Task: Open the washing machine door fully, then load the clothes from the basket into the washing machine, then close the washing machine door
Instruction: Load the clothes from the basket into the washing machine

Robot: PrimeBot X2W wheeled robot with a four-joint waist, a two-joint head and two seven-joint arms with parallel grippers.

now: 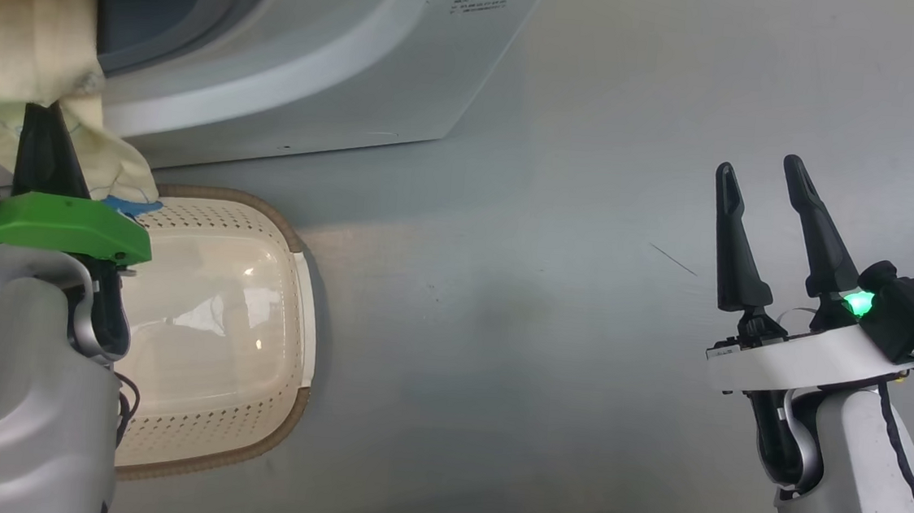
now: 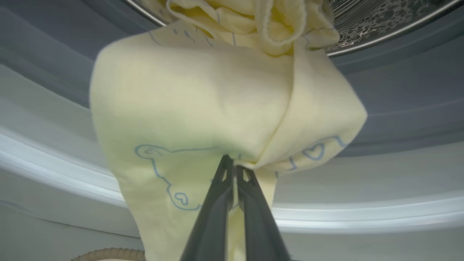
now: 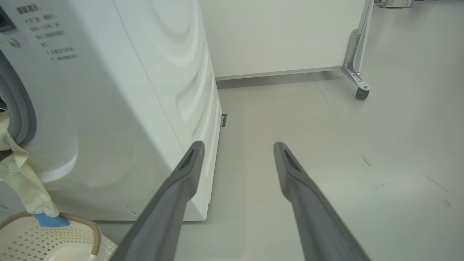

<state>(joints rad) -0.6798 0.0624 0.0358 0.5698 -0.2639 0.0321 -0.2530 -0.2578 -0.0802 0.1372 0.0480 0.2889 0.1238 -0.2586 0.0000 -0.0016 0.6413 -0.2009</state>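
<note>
**Left claw has the laundry by a thin fold, could slip**

The left gripper (image 2: 233,165) has its jaws pressed together, pinching a fold of the clothes (image 2: 188,108) right at the tips. The clothes hang out of the washing machine (image 1: 318,58) mouth; the top is bunched at the drum (image 2: 366,18), the rest drapes over the grey rubber ring (image 2: 398,90), and the blue cuff (image 1: 131,205) touches the rim of the basket (image 1: 302,301) below. The right gripper (image 1: 758,162) is spread wide over the floor (image 1: 543,296), holding nothing, well apart from it all.

My worry: it's a tiny pinch on soft cloth, so on the push in it could slide free and flop back toward the basket; or a trailing end gets left over the ring and the door jams on it later.

Count: one washing machine; one basket; two grippers; clothes, can't tell if that's one garment or two bunched together.
</note>
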